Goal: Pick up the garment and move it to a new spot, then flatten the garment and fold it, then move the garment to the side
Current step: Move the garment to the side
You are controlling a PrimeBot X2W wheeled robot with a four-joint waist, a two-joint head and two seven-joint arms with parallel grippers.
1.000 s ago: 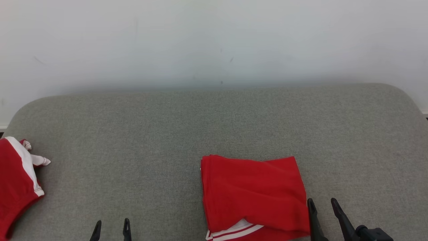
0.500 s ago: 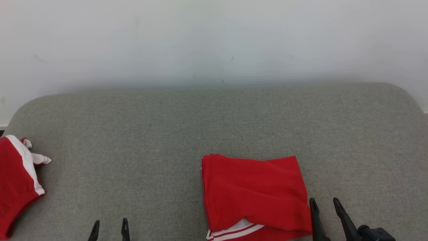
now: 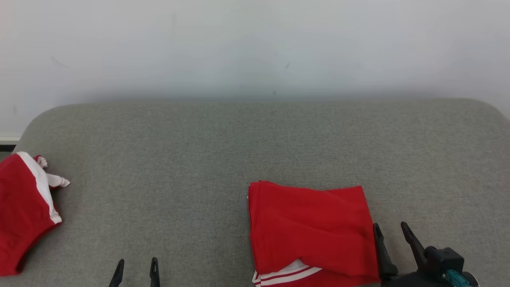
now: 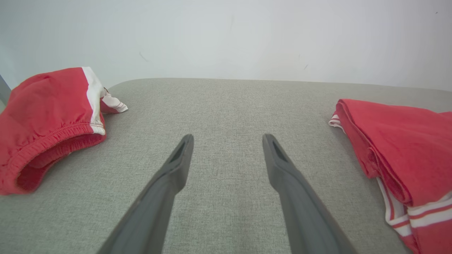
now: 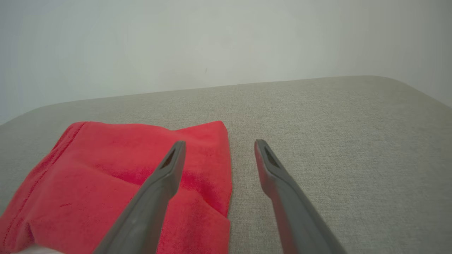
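Lying folded on grey cushion [image 3: 191, 151]: red garment [image 3: 310, 227] (white-striped edge)

The garment [image 3: 310, 229] is red with white stripes along one edge. It is folded into a neat, flat, almost square stack. It lies on the grey cushion [image 3: 179, 159], at about 5 o'clock from the cushion's middle, its striped edge at 6 o'clock.
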